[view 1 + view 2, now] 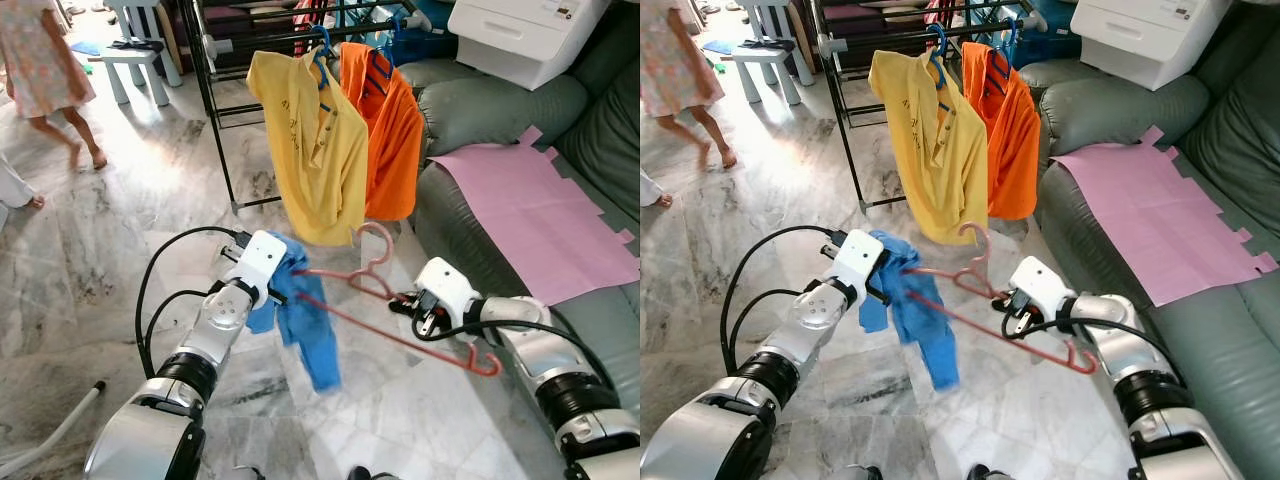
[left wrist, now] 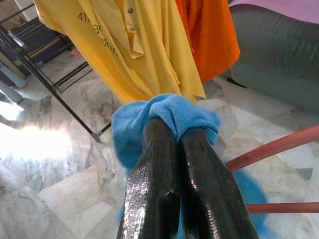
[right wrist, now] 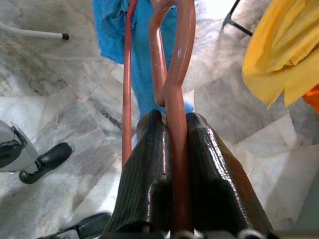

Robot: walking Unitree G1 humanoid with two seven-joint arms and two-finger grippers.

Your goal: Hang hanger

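A pink-red plastic hanger [image 1: 385, 310] is held low over the marble floor, its hook [image 1: 377, 245] pointing up toward the clothes rack. A blue garment [image 1: 305, 320] hangs off its left end. My left gripper [image 1: 285, 290] is shut on the bunched blue cloth [image 2: 167, 117]. My right gripper [image 1: 412, 302] is shut on the hanger's right shoulder, just beside the neck. A black clothes rack [image 1: 215, 110] stands beyond, with a yellow polo shirt [image 1: 315, 145] and an orange shirt [image 1: 390, 130] on blue hangers.
A grey-green sofa [image 1: 480, 110] runs along the right, with a pink sheet [image 1: 530, 210] on its seat and a white box [image 1: 520, 35] on it at the back. A person [image 1: 45, 75] walks at far left near a pale stool [image 1: 135, 55]. A white pole [image 1: 45, 430] lies on the floor.
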